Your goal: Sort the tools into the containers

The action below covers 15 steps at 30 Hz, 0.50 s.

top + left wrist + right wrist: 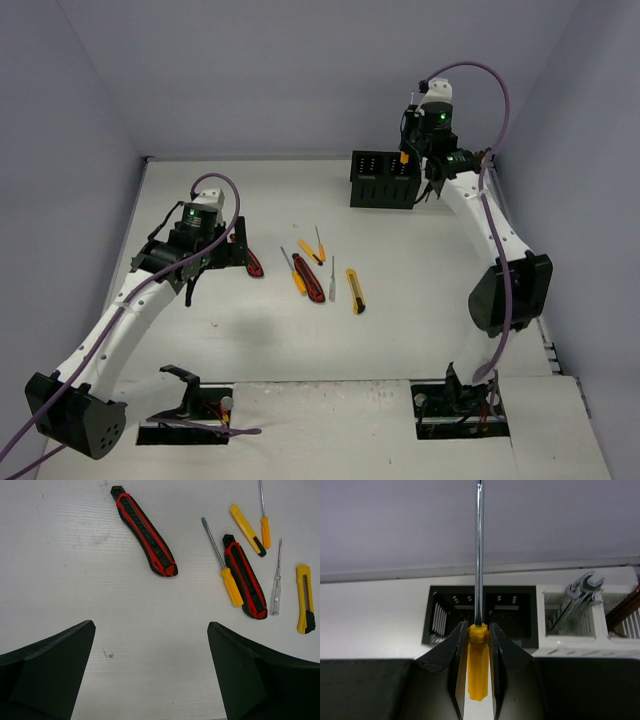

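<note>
1. Right fingers (442,655) pinch a screwdriver (478,672) raised by the black box (510,588): orange handle, steel shaft up.
2. Only its wrist view shows wrenches (575,602) in the white box (580,641).
3. Left fingers (50,672) gape, empty.

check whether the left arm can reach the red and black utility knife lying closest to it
Probably yes. The left gripper is open and empty, hanging close by the red and black utility knife, which lies flat on the white table with nothing touching it.
</note>
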Each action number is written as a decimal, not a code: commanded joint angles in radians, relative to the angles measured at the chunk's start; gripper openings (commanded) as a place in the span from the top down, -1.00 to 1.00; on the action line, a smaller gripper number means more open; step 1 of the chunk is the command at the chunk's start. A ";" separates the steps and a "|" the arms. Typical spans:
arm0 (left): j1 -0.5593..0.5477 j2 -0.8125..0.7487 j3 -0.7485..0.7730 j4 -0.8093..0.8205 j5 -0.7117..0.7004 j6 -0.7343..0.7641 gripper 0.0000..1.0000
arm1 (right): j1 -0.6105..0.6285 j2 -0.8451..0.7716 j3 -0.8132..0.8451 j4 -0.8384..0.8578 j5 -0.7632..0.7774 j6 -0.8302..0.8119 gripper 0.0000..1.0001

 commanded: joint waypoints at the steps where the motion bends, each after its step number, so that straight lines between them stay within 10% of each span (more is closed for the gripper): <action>1: 0.004 -0.033 0.038 0.031 -0.016 -0.014 -0.88 | -0.042 0.110 0.025 0.312 0.001 -0.059 1.00; 15: 0.005 -0.055 0.019 0.022 -0.038 -0.017 -0.87 | -0.082 0.387 0.085 0.564 0.009 -0.023 1.00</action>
